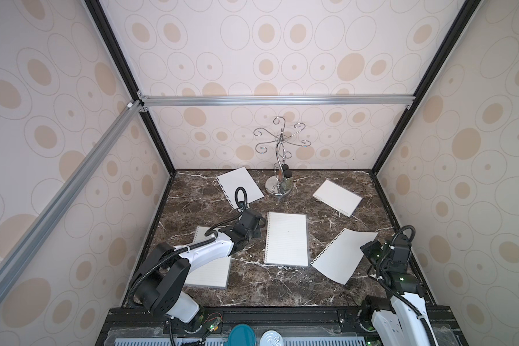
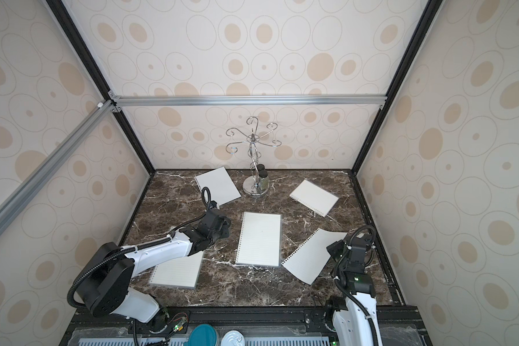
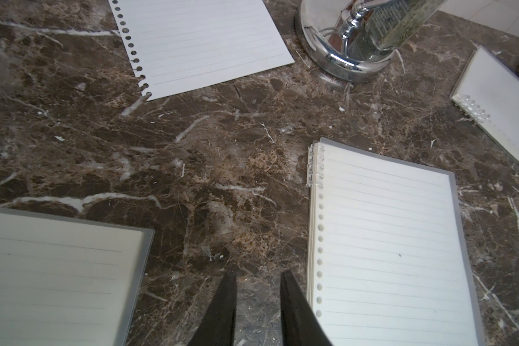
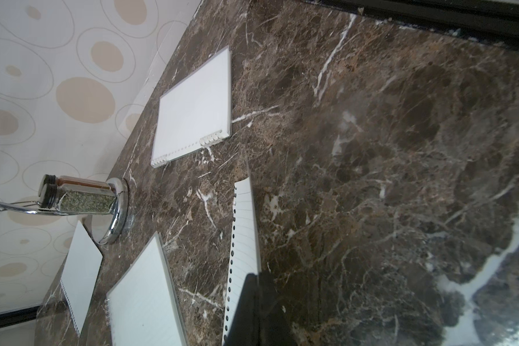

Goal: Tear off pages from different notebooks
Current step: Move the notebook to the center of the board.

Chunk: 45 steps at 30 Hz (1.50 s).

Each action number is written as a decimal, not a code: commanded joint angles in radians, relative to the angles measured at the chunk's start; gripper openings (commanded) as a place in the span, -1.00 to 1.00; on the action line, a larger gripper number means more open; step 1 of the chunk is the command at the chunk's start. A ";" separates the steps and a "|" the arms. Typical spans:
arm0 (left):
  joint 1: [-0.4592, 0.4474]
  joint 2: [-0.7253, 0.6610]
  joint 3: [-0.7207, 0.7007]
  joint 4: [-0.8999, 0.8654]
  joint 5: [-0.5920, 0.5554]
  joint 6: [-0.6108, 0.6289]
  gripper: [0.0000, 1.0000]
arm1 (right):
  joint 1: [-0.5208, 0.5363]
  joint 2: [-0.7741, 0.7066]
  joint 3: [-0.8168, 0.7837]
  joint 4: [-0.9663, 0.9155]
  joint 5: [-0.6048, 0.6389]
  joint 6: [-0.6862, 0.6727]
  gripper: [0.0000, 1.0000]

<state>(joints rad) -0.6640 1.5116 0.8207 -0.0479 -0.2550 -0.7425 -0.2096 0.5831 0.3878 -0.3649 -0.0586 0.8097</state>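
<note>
We take the dark marbled counter (image 1: 282, 287) as a dial, with twelve at the back wall. The middle notebook (image 1: 286, 239) lies flat at its centre, ruled page up, its coil edge toward nine o'clock. The near notebook (image 1: 210, 274), also ruled, lies at eight o'clock, partly under the left arm (image 1: 204, 251). The far notebook (image 1: 337, 197), which looks plain, lies skewed at two o'clock.

A loose page (image 1: 237, 185), ruled, lies at eleven o'clock with its punched edge toward nine. The held page (image 1: 343, 254) sits at four o'clock, curling up off the counter. The right claw (image 1: 369, 246) is pinched together on its edge toward three o'clock.

The chrome stand (image 1: 279, 167) rises at twelve, with two jars (image 4: 81, 200) on its base. Any print on them is too blurred for us to read.

The left claw (image 3: 258, 274) hangs over bare counter between the near and middle notebooks, its fingers (image 3: 222, 311) a little apart with nothing between them.
</note>
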 commanded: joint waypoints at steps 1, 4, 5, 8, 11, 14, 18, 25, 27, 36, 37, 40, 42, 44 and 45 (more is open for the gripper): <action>-0.005 0.033 0.047 -0.030 -0.024 0.024 -0.47 | -0.013 0.088 0.091 0.105 -0.151 -0.084 -1.00; -0.006 0.080 0.083 -0.017 0.013 0.036 -0.50 | -0.013 0.202 0.175 0.092 -0.190 -0.104 -1.00; -0.010 0.098 0.102 -0.016 0.030 0.038 -0.52 | -0.013 0.226 0.179 0.127 -0.218 -0.105 -1.00; -0.066 0.143 0.190 -0.074 -0.022 0.032 -0.48 | -0.014 0.279 0.173 0.208 -0.217 -0.096 -1.00; -0.182 0.203 0.288 -0.104 -0.091 0.027 -0.38 | -0.014 0.259 0.192 0.169 -0.037 -0.145 -1.00; -0.274 0.314 0.404 -0.130 -0.099 0.003 -0.42 | -0.032 0.246 0.234 0.136 0.096 -0.186 -1.00; -0.361 0.445 0.535 -0.131 -0.055 -0.043 -0.47 | -0.067 0.260 0.273 0.125 0.065 -0.192 -1.00; -0.449 0.630 0.737 -0.230 -0.061 -0.092 -0.51 | -0.099 0.237 0.248 0.131 0.065 -0.178 -1.00; -0.453 0.669 0.775 -0.251 -0.050 -0.096 -0.51 | -0.112 0.223 0.235 0.135 0.059 -0.173 -1.00; -0.468 0.816 0.934 -0.383 -0.084 -0.132 -0.54 | -0.125 0.212 0.217 0.144 0.039 -0.170 -1.00; -0.467 0.838 0.963 -0.427 -0.118 -0.156 -0.55 | -0.125 0.212 0.215 0.144 0.037 -0.169 -1.00; -0.467 0.895 1.041 -0.553 -0.224 -0.232 -0.49 | -0.126 0.210 0.215 0.147 0.024 -0.169 -1.00; -0.461 0.929 1.086 -0.638 -0.279 -0.285 -0.47 | -0.126 0.208 0.214 0.147 0.016 -0.172 -1.00; -0.444 0.949 1.098 -0.691 -0.308 -0.346 -0.47 | -0.126 0.206 0.214 0.149 0.010 -0.173 -1.00; -0.436 0.950 1.091 -0.706 -0.317 -0.369 -0.47 | -0.126 0.205 0.212 0.149 0.007 -0.172 -1.00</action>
<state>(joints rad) -1.1194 2.4084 1.9102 -0.5415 -0.4850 -0.9836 -0.3290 0.8017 0.6125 -0.2195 -0.0353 0.6388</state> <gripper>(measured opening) 0.265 0.042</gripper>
